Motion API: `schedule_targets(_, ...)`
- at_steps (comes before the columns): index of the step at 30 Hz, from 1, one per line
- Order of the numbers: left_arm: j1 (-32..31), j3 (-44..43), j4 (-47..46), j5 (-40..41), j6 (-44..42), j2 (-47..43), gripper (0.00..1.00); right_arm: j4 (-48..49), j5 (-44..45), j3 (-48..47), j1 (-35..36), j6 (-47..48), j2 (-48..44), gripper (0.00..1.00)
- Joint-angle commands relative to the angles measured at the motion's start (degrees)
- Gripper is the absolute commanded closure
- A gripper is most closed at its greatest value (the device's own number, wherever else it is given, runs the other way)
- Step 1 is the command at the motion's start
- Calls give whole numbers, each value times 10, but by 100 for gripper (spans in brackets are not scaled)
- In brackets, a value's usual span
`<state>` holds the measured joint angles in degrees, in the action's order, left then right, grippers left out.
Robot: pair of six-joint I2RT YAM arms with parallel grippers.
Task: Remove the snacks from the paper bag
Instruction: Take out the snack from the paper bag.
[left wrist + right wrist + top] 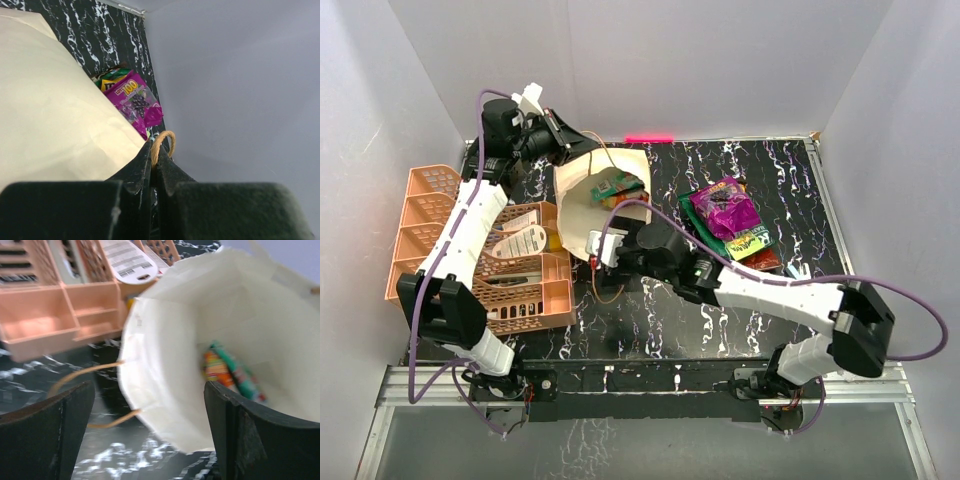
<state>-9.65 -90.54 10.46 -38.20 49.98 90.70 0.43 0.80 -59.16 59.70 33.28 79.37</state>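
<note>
Right jaws gape before paper bag (165, 340) (snack (240, 376) inside); left jaws pinch its handle (167, 133).

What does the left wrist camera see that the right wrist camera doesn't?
Only the left wrist view shows the left gripper pinched shut on a handle of the paper bag, with a purple packet lying outside the bag. Only the right wrist view shows the bag's open mouth with a teal packet inside, the orange basket and the open right gripper. Both views show the paper bag and the black marbled table.
</note>
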Motion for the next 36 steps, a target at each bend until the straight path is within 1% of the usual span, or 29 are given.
schedule_targets(1,-18,18,-27,-13,8,-55,100,84,50,-38,-22,185,56,24)
schedule_targets(2,-20,20,-30,-14,11,-56,100,94,51,-44,-31,192,68,29)
schedule_targets(3,-21,21,-32,-16,12,-56,100,101,49,-48,-40,196,80,32)
schedule_targets(7,-25,11,-33,-18,13,-57,100,112,52,-69,-61,199,128,36)
schedule_targets(10,-25,5,-32,-18,12,-55,100,140,49,-74,-73,178,159,37)
schedule_targets(13,-25,4,-33,-23,14,-54,100,173,45,-83,-88,144,182,37)
schedule_targets(16,-24,5,-26,-23,8,-56,100,205,-14,-80,-116,121,197,37)
schedule_targets(18,-25,5,-24,-22,6,-57,100,225,-45,-75,-130,131,211,36)
schedule_targets(20,-25,5,-26,-22,6,-58,100,242,-58,-78,-136,144,234,33)
schedule_targets(23,-25,6,-32,-27,12,-59,100,262,-83,-90,-145,150,255,32)
schedule_targets(27,-25,5,-30,-28,10,-60,100,282,-86,-113,-152,170,287,32)
schedule_targets(31,-25,3,-24,-29,7,-61,100,287,-115,-136,-167,181,323,32)
schedule_targets(36,-24,2,-23,-29,7,-64,100,279,-94,-182,-169,199,369,32)
